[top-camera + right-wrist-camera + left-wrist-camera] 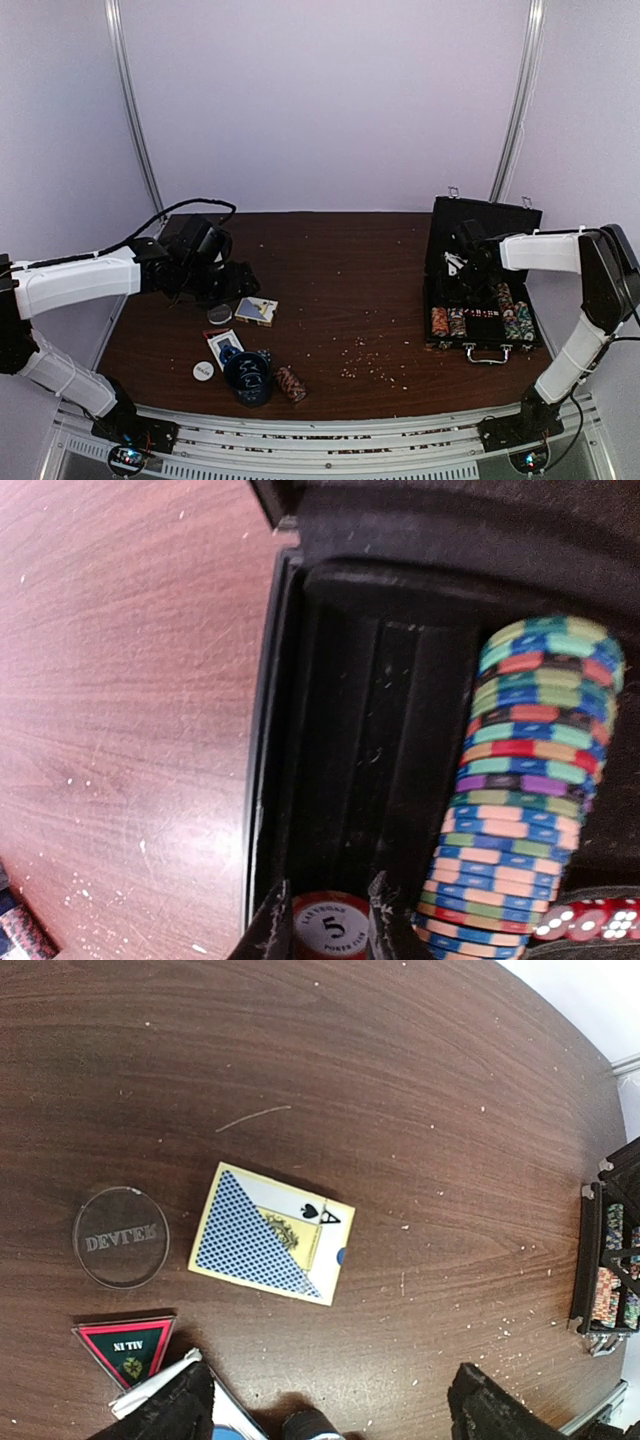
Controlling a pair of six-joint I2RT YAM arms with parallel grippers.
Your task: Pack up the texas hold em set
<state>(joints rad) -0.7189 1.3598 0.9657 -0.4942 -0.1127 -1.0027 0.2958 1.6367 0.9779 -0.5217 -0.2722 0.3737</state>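
Looking from above, the right hand [460, 262] is half buried in the open black case [483, 215] at the desk's [350, 270] right edge; a chip roll [291, 383] lies beside the scribbled cup [248, 372]. The left wrist view crops the left hand [330, 1410] to two wide-spread fingertips [170, 1405] near a card deck [272, 1233], a DEALER button [121, 1237] and an ALL IN triangle [127, 1345]. The right wrist view shows the right hand pinching a red 5 chip [327, 927] inside the case, beside a multicoloured chip row [525, 790].

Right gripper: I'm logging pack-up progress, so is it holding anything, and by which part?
Yes: the right gripper appears to pinch an orange-rimmed poker chip marked 5, fingers on opposite sides of its rim, over the case.
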